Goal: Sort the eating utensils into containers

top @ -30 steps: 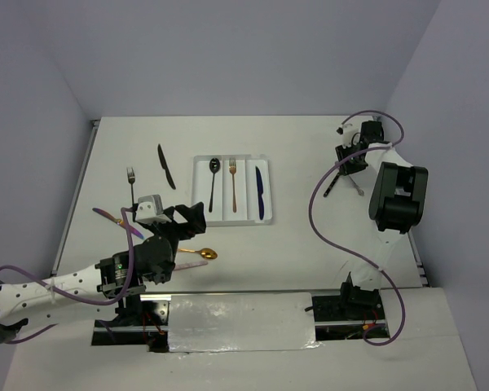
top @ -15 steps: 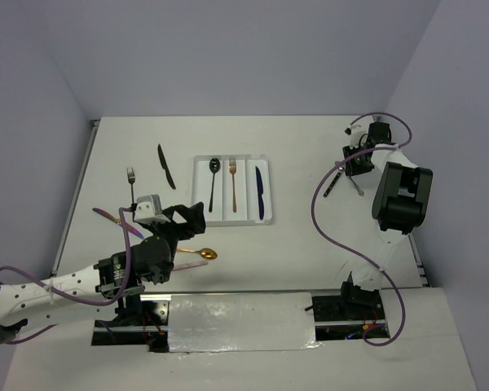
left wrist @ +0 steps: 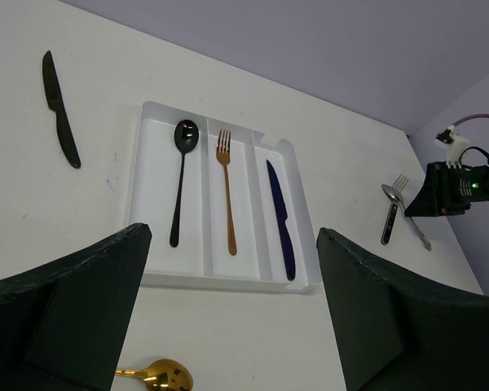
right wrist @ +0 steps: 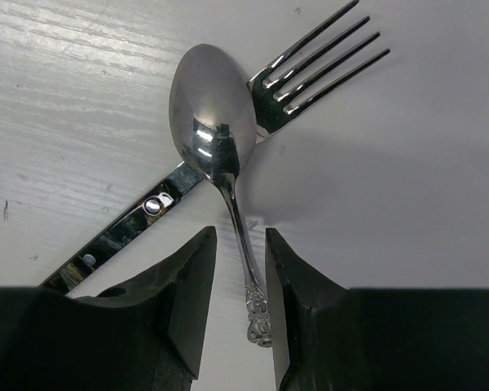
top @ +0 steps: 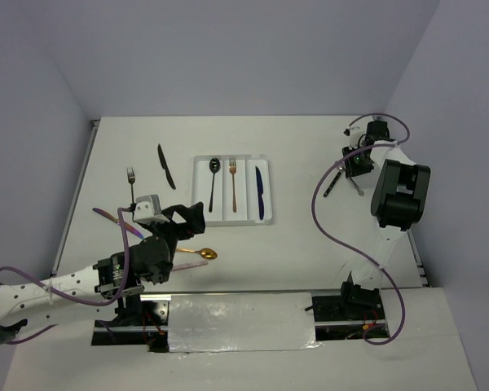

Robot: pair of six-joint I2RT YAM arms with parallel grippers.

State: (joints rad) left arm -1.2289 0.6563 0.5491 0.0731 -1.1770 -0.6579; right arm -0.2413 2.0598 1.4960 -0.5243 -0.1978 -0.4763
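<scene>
The white tray [top: 197, 189] holds a black spoon [top: 213, 181], a copper fork [top: 232, 186] and a dark blue knife [top: 259, 191], one per compartment. My right gripper [right wrist: 240, 244] is down at the far right of the table, open narrowly, its fingers on either side of a silver spoon's [right wrist: 212, 122] handle. The handle lies close to the right finger [right wrist: 297, 277], with a gap at the left. That spoon rests across a fork [right wrist: 318, 61]. Near the tray's front edge hovers my left gripper [left wrist: 232, 235], wide open and empty.
Left of the tray lie a black knife [top: 165, 165], a small fork [top: 131, 181] and an iridescent purple utensil [top: 107, 215]. A gold spoon [top: 202, 254] lies beside the left arm. The right arm's purple cable [top: 318, 208] loops over the table.
My right wrist has shifted a little to the right over the silver spoon and its jaws have narrowed slightly. The left arm has stayed put.
</scene>
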